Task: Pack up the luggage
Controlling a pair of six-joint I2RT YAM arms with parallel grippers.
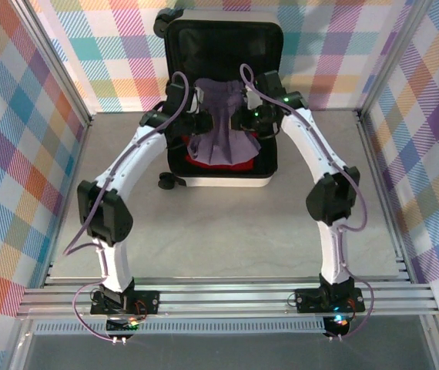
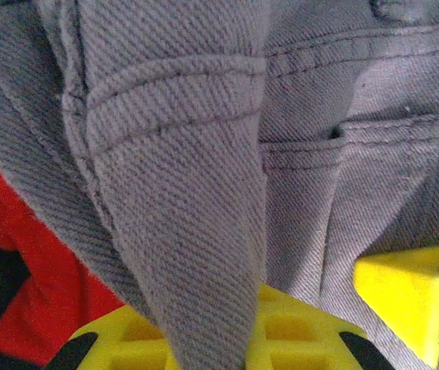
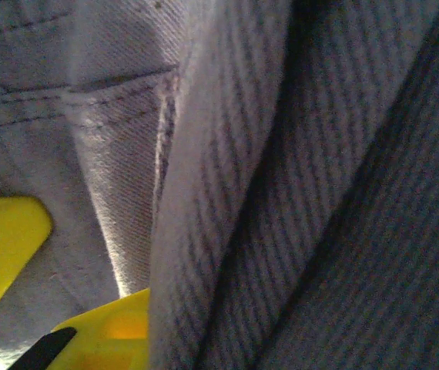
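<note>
Clenching purple jeans (image 1: pixel 223 131) over luggage (image 1: pixel 223 183): left end effector (image 1: pixel 202 108), right end effector (image 1: pixel 242 108); red garment (image 1: pixel 227 163) inside.

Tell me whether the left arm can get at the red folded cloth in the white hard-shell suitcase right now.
Probably not: its fingers are shut on the purple twill garment, which drapes over the red folded cloth; it must let go first.

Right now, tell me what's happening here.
The robot is packing an open white hard-shell suitcase. Its left end effector and right end effector each pinch a side of a purple twill garment, holding it up over the suitcase's lower half. A red folded cloth lies underneath it in the case.
</note>
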